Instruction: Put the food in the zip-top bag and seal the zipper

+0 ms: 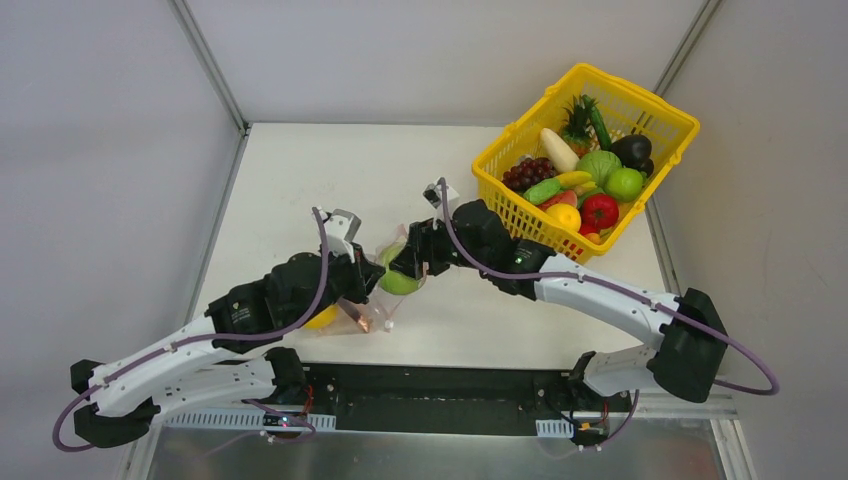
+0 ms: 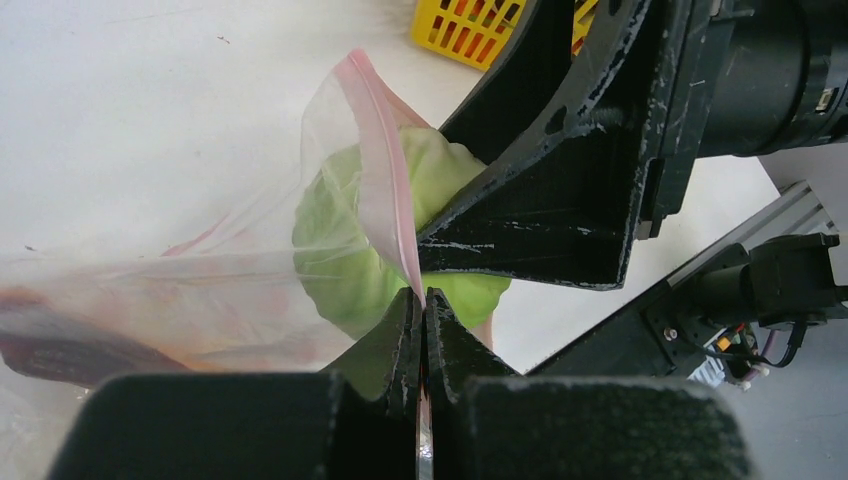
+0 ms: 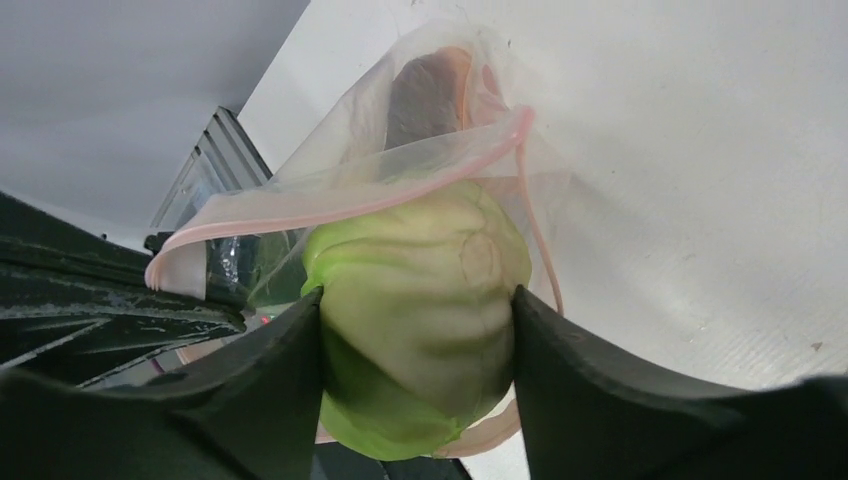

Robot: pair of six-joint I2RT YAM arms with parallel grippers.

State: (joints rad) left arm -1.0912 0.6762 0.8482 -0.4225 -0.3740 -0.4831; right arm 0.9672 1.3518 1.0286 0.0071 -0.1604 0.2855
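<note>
**A:** Okay, where's the cabbage (image 3: 420,300)?

**B:** At the mouth of the zip-top bag (image 2: 150,270), partly in. Film covers part of it, the rest is bare. The right fingers (image 3: 570,390) sit against both its sides, spread to its width, holding it.

**A:** Left side?

**B:** The left fingers (image 2: 405,335) are pressed fully together on the zipper (image 2: 375,150), pinching the pink strip and holding that lip up. The strip arcs over the top of the cabbage.

**A:** Bag position?

**B:** On the desk (image 1: 300,180) between the two arms, near-left of the yellow basket (image 1: 530,215), not touching it. Zipper unsealed, mouth gaping.

**A:** Anything else inside?

**B:** A dark piece (image 3: 415,95) and a round yellow one deep in the bag. Can't tell what they are through the film.

**A:** Other food?

**B:** In the basket at the far right: red tomato (image 1: 599,212), grape bunch (image 1: 527,173), more around them.
</note>
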